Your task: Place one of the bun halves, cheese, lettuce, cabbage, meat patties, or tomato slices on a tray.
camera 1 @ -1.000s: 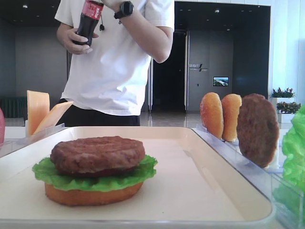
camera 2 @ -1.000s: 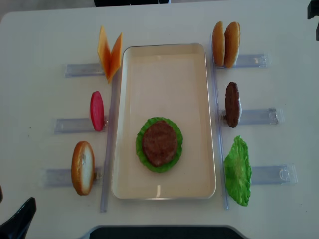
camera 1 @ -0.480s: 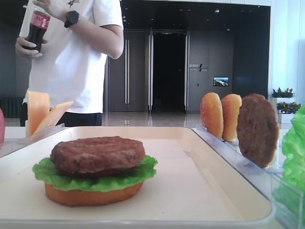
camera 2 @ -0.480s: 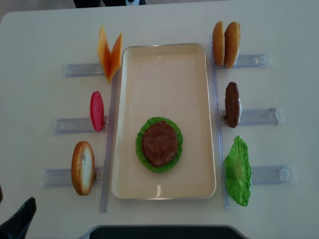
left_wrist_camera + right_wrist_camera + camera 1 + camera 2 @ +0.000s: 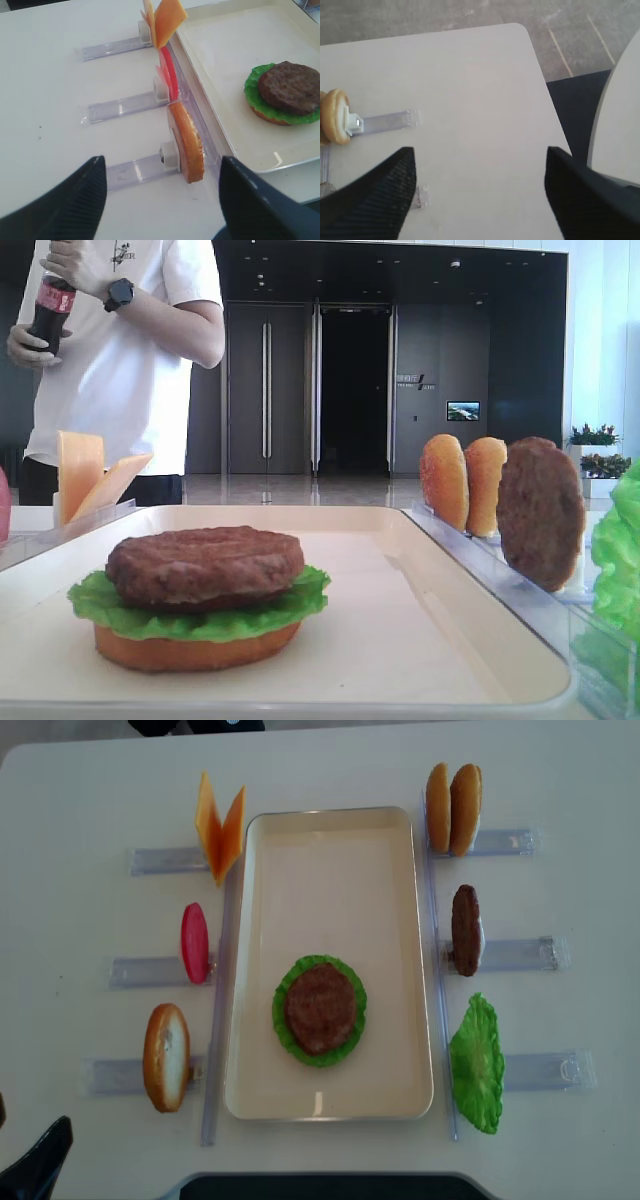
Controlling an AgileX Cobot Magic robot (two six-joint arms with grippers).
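On the cream tray [image 5: 330, 850] lies a stack: bun half [image 5: 195, 650], lettuce [image 5: 200, 612], meat patty [image 5: 320, 1008] on top. Left of the tray, cheese [image 5: 220, 825], a tomato slice [image 5: 194, 942] and a bun half [image 5: 166, 1056] stand in racks. On the right stand two bun halves [image 5: 452, 808], a patty [image 5: 465, 929] and lettuce [image 5: 477, 1063]. My left gripper [image 5: 161, 160] hangs open near the table's front left, just short of the bun half [image 5: 187, 145]. My right gripper [image 5: 480, 150] is open over bare table near the far right corner, holding nothing.
Clear plastic racks [image 5: 150, 859] line both long sides of the tray. A person holding a cola bottle [image 5: 45, 310] stands behind the table at the left. The table's rounded corner [image 5: 520, 30] and the floor lie just beyond my right gripper.
The person behind the table has stepped to the left. The dark bit of my right arm at the top right corner of the overhead view is gone. The food has not moved.
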